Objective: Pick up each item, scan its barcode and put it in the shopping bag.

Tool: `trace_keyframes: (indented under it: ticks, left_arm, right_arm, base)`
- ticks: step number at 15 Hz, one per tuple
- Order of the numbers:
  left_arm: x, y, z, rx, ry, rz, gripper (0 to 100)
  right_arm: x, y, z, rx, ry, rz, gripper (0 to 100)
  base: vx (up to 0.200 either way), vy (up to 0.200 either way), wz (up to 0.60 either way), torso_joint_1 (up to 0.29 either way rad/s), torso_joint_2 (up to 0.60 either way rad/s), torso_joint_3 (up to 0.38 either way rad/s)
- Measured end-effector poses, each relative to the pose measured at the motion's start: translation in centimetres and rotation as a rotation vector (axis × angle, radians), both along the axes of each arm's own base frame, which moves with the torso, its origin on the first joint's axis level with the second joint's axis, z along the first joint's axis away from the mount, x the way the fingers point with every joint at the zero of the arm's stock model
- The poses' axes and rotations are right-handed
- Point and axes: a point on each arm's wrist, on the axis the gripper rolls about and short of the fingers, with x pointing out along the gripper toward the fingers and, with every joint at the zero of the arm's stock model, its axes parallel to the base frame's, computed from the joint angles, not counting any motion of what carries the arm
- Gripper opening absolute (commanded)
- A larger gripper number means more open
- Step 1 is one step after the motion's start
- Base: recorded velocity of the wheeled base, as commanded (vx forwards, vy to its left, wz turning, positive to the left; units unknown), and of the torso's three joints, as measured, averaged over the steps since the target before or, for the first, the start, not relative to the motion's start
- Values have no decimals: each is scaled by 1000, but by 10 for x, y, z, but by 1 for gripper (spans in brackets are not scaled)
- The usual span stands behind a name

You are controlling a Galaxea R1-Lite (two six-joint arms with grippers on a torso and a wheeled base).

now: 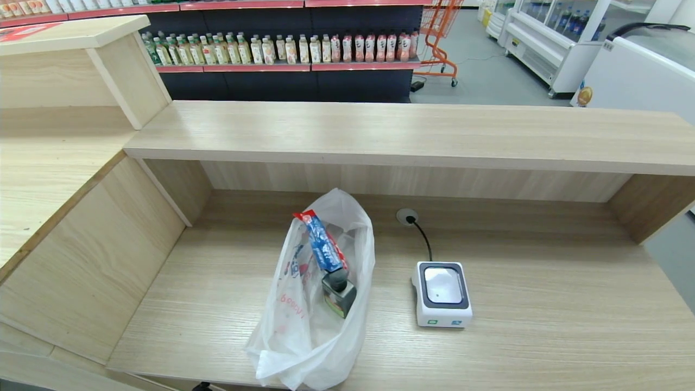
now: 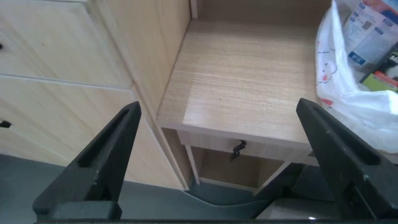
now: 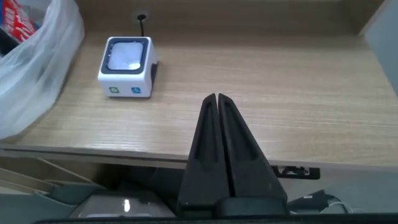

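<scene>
A white plastic shopping bag (image 1: 309, 320) stands open on the wooden counter, left of centre. Inside it lean a red and blue packet (image 1: 321, 241) and a small dark bottle with a black cap (image 1: 339, 293). The white barcode scanner (image 1: 442, 293) with a dark glass top sits to the right of the bag, its black cable running to a hole in the counter. My left gripper (image 2: 217, 124) is open, held above and in front of the counter's front left corner, with the bag (image 2: 348, 93) off to one side. My right gripper (image 3: 217, 102) is shut on nothing, hovering over the counter's front edge beside the scanner (image 3: 126, 67).
A raised wooden ledge (image 1: 412, 136) runs along the back of the counter, and a side wall (image 1: 92, 255) closes the left. The counter surface (image 1: 543, 304) right of the scanner is bare. Store shelves with bottles (image 1: 282, 49) and freezers (image 1: 575, 38) stand beyond.
</scene>
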Motion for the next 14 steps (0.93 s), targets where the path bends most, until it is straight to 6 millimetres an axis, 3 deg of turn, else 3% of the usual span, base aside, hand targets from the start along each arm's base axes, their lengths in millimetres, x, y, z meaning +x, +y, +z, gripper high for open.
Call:
trace_keyframes:
  ticks: [3,6,14]
  left_arm:
    - [0,0,0,-2,0,1,100]
    - [0,0,0,-1,0,-2,100]
    - [0,0,0,-2,0,-1,100]
  right_arm:
    - [0,0,0,0,1,1,0]
    - [0,0,0,0,1,0,0]
    - [0,0,0,-1,1,0,0]
  base:
    - [0,0,0,0,0,0]
    - [200,0,0,-7,4,6]
    - [0,0,0,0,0,0]
